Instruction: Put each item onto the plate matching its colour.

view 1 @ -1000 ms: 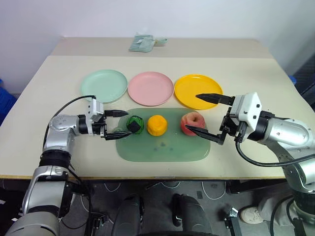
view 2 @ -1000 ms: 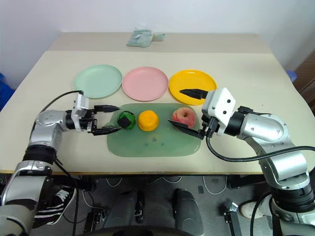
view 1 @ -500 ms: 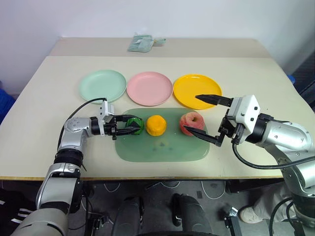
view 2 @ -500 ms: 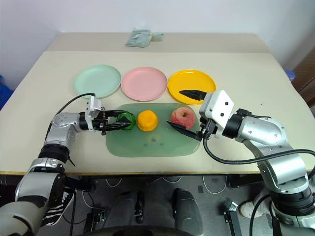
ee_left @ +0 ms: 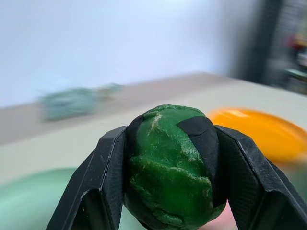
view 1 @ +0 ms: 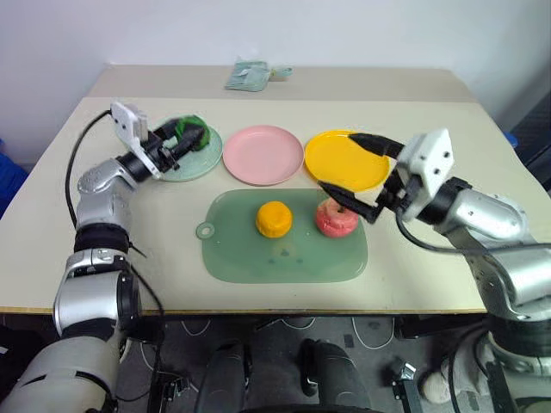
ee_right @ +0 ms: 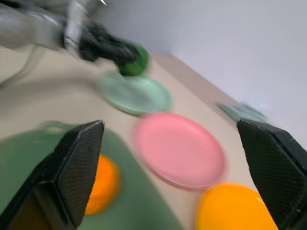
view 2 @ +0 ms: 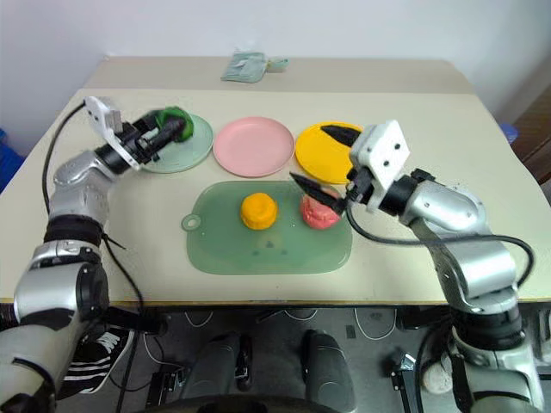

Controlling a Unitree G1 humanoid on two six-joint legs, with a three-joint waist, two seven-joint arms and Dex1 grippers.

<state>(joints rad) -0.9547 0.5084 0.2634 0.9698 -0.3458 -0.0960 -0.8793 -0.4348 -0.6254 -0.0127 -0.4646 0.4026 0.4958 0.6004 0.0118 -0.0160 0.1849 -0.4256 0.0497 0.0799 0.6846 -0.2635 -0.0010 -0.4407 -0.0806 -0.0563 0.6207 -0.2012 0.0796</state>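
My left gripper (view 1: 191,135) is shut on the dark green and black item (ee_left: 170,165) and holds it just above the mint green plate (view 1: 200,162) at the back left. The orange item (view 1: 274,218) and the pinkish-red apple (view 1: 336,218) lie on the pale green mat (view 1: 284,254). Behind the mat, the pink plate (view 1: 263,154) and the yellow-orange plate (view 1: 357,172) have nothing on them. My right gripper (view 1: 336,161) is open and hovers over the apple and the near edge of the yellow-orange plate, its lower finger just above the apple.
A crumpled greenish packet (view 1: 254,73) lies at the far edge of the table. The mat's tab hole (view 1: 204,230) points to the left. Bare tabletop surrounds the plates and mat.
My left gripper shut on the green item on the mat, then lifted it back and left to above the mint green plate. My right gripper edged forward over the apple.
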